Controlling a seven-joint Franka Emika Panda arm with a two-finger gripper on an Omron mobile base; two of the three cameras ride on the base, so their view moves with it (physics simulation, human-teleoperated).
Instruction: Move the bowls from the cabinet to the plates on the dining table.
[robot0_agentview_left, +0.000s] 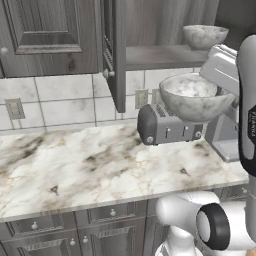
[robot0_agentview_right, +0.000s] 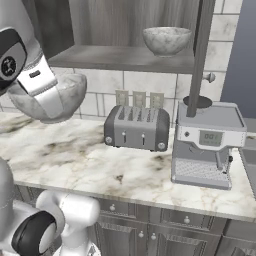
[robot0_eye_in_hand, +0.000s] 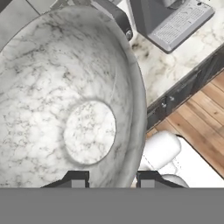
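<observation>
A marble bowl (robot0_agentview_left: 196, 97) hangs in mid-air in front of the toaster (robot0_agentview_left: 167, 126), clear of the cabinet (robot0_agentview_left: 120, 50) shelf, the robot's tool (robot0_eye_in_hand: 111, 179) clenched on its rim — one finger inside the wall, one outside, as the hand view shows. The second bowl (robot0_agentview_right: 166, 40) sits on the shelf in the open cabinet, above and behind the toaster and the coffee machine (robot0_agentview_right: 207, 145).

The step in hand looks to be the carry away from the cabinet toward the dining table. Doing it well likely means keeping the bowl level, since a one-sided rim grip on a heavy, deep stone bowl could let it pivot or slip; swinging it wide of the open cabinet door (robot0_agentview_left: 115, 55) and above the appliances on the counter (robot0_agentview_left: 100, 165) — before the base turns — would avoid a knock.

The fingertips show only near the bottom of the hand view, so the depth of the grip is hard to judge.
</observation>
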